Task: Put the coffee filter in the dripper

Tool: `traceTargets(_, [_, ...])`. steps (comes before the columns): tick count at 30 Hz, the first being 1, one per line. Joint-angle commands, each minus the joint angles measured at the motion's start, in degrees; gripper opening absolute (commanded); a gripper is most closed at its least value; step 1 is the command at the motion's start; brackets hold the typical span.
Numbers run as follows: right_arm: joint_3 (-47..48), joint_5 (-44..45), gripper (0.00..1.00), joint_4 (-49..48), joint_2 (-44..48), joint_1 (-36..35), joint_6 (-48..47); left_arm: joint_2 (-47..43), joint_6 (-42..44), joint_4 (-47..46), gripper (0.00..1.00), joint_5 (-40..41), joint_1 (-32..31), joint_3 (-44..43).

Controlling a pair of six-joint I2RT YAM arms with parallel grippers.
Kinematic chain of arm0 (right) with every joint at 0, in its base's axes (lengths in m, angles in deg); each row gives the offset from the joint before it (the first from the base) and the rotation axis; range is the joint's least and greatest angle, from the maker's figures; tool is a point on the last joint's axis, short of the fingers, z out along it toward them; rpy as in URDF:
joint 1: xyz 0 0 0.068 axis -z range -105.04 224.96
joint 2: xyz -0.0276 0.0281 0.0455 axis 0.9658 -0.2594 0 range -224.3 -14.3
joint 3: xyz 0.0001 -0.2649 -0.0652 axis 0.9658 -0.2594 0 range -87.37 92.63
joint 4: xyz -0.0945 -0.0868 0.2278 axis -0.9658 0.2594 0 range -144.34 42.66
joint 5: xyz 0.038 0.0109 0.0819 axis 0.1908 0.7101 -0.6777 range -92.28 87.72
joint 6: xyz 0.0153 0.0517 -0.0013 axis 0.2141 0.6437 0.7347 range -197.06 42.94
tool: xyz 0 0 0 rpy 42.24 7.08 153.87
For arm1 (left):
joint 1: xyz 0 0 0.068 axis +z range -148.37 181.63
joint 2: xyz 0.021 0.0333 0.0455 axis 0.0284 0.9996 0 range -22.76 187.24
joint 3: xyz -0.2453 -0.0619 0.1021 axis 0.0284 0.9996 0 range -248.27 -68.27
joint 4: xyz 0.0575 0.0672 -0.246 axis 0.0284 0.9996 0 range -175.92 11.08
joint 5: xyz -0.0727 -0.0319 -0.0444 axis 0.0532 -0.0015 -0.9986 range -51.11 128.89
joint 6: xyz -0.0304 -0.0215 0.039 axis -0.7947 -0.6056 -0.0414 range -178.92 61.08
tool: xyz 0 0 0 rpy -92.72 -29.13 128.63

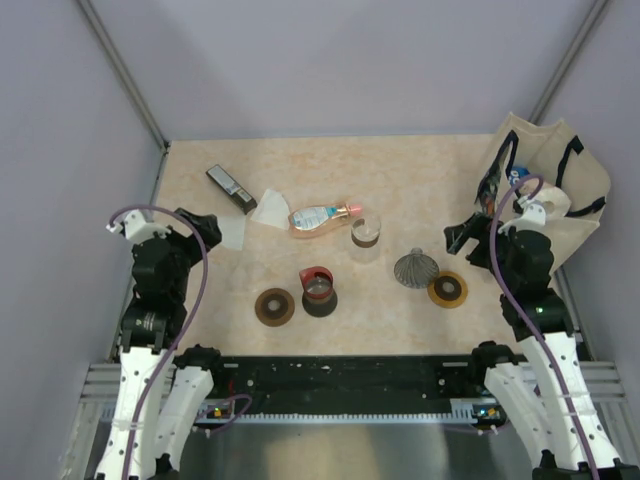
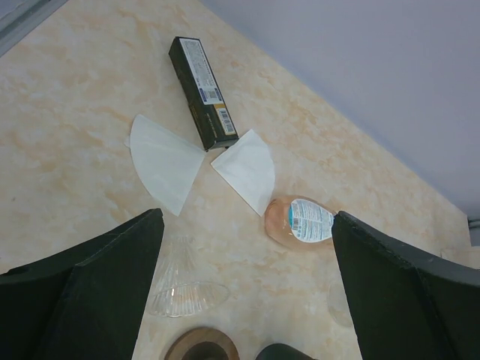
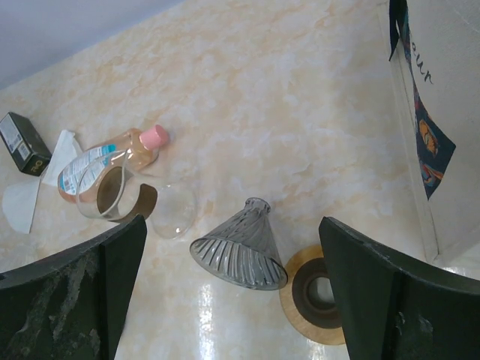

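My left gripper (image 2: pixel 247 217) and right gripper (image 3: pixel 232 221) both stood open; coffee filter (image 2: pixel 165 161) lay flat on tabletop (image 2: pixel 75 112), dripper (image 3: pixel 241 247) tipped sideways.

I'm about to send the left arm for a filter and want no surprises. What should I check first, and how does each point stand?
1. Left gripper open: ok.
2. Right gripper open and empty: ok.
3. Nearer filter uncovered: ok, it lies flat by the box.
4. Ribbed dripper upright: not ok, it lies on its side by the wooden ring.
5. That filter is a single sheet: cannot tell.
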Motion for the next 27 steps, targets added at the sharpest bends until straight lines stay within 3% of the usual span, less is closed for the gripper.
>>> traceTargets(1, [0.4,0.6,0.99,-0.1,0.9,0.4,-0.2,1.2,-0.7,-1.3,0.99,-2.3,0.2,0.8])
traceTargets(10, [1.4,-0.1,0.99,1.7,-0.5,0.4,-1.4,6.3,0.2,-1.0,0.99,-7.2,0.2,0.8])
traceTargets(17, [5.5,6.5,0.98,19.5,-7.5,0.4,2.9,7.6,0.5,-1.1,0.99,-6.7,0.2,1.1])
traceTargets(27, [-0.7,9.8,0.8,21.5,-10.8,0.4,7.8,6.2,0.7,-2.3,0.99,-6.0,0.2,2.8])
